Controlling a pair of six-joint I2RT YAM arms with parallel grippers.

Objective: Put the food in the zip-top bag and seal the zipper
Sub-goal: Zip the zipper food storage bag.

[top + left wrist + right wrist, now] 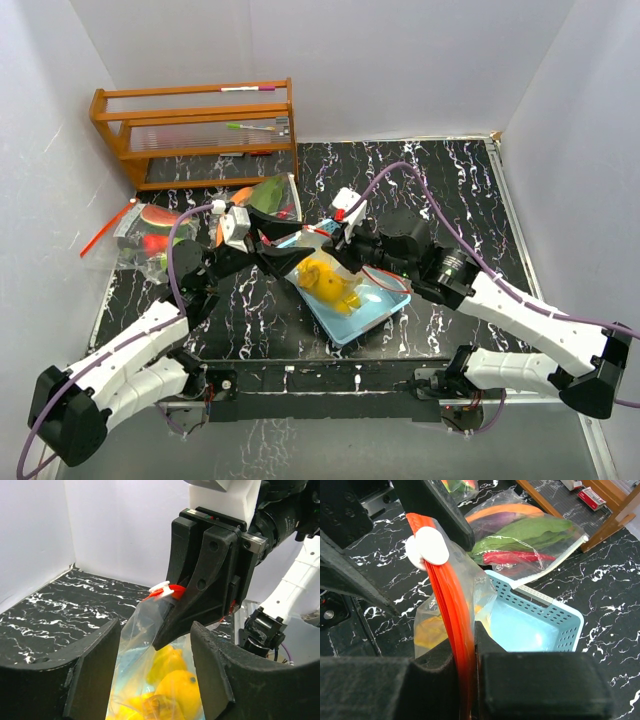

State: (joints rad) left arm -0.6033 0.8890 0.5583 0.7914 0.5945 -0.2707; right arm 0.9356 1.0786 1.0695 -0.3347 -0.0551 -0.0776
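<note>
right gripper (465, 645) is clamped tight on the red zipper strip (451, 610) of the zip-top bag (465, 577), fingers together with the strip pinched between them, holding the bag's mouth up off the table (450, 190). the white slider (427, 547) sits on the strip just past the grip, on the side toward the left arm. left gripper (155, 630) faces it: fingers stand apart, one on either side of the bag below the zipper, with plastic filling the gap. can't tell whether the pads actually press on it. yellow food (175, 680) is inside this bag, several glossy pieces piled at the bottom. the bag hangs over the light-blue basket (555, 625), mid-table between the two arms; can't tell if its bottom rests in it. a second bag (520, 535) lies flat just behind the basket, holding green leafy pieces, a red chilli (515, 557), a purple piece and something orange. a third bag (150, 235) lies well off to the left by the wall with a watermelon slice (155, 215) and other red and green bits. a wooden rack (200, 130) stands in the far left corner.
</note>
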